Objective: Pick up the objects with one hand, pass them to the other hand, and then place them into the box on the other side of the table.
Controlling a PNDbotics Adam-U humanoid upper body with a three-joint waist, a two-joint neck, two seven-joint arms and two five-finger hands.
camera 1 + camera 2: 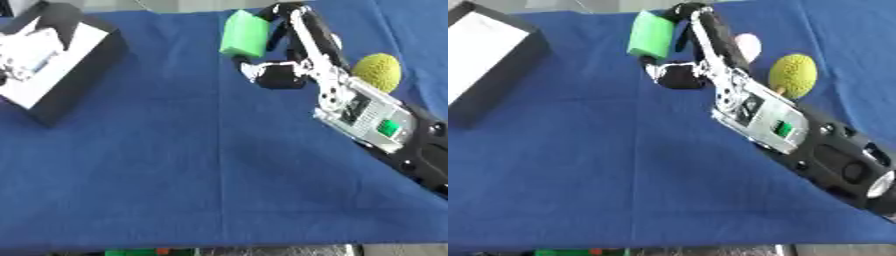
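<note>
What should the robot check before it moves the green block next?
1. Right hand curled round the green block: ok.
2. Block lifted clear of the blue cloth: ok.
3. Left hand ready to take the block: not ok, it is far from the block.
4. Box at the left side, open top: ok.
5. Yellow-green ball beside the right arm, apart from the block: ok.

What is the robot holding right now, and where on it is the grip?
The right hand holds the green block, fingers over its top right edge, thumb at its bottom.
</note>
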